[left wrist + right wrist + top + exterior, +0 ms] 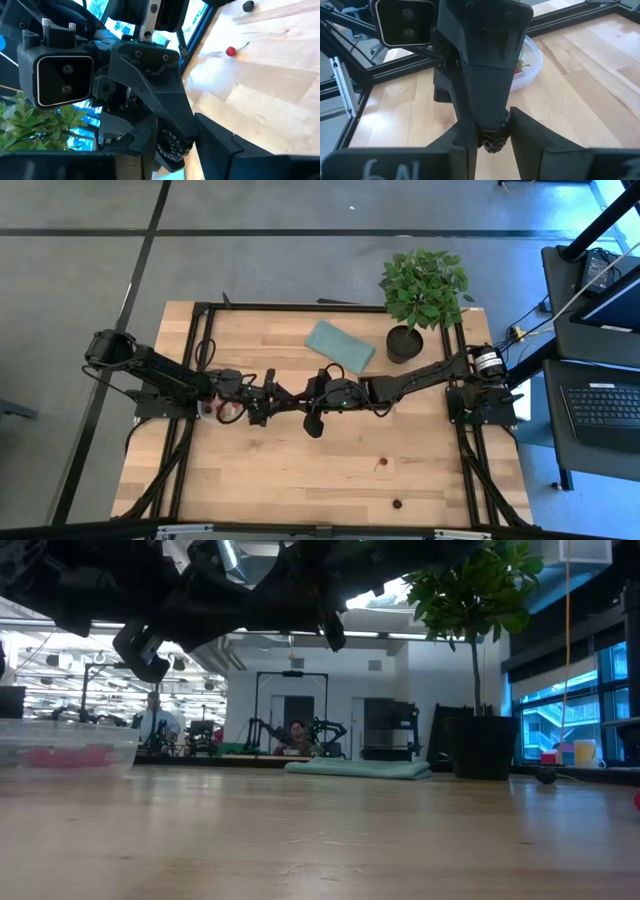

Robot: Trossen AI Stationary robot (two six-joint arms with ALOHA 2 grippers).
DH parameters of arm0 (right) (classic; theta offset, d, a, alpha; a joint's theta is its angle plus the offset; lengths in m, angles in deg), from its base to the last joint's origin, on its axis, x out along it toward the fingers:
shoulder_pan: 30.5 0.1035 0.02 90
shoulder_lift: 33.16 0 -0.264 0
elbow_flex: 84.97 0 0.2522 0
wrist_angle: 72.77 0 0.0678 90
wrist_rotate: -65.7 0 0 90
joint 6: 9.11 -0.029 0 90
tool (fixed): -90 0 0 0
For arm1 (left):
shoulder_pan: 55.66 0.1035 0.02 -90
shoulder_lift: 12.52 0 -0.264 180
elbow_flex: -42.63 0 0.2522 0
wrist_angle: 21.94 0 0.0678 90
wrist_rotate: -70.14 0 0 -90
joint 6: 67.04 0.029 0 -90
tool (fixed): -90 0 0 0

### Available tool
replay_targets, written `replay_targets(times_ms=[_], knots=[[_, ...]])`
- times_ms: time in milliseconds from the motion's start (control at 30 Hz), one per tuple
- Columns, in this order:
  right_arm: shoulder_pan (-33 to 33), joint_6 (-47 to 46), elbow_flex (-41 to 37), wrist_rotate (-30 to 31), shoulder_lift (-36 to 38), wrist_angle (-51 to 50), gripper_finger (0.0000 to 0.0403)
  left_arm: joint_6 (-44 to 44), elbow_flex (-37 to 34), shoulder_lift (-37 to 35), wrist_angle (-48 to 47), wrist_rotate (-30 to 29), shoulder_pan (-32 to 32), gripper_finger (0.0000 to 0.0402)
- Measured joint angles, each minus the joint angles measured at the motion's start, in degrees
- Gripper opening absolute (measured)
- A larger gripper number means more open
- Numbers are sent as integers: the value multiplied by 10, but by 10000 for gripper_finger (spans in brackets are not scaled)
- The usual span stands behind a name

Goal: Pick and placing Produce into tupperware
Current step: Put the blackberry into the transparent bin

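while nose to nose mid-table, left tool [175, 148] and right tool [492, 144] tight on one dark berry [493, 138]

No legible text, labels or signs.

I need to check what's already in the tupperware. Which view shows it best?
The low view: the tupperware shows side-on, red produce visible through its wall. The right wrist view catches only part of it, with some red produce, behind the left tool; the high view has it mostly covered; the left wrist view misses it.
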Motion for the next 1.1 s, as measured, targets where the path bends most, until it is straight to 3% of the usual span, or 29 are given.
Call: replay_targets(times_ms=[1100], knots=[[-1,-3,0,2,0,2,93,3,0,0,-3,-3,23,129]])
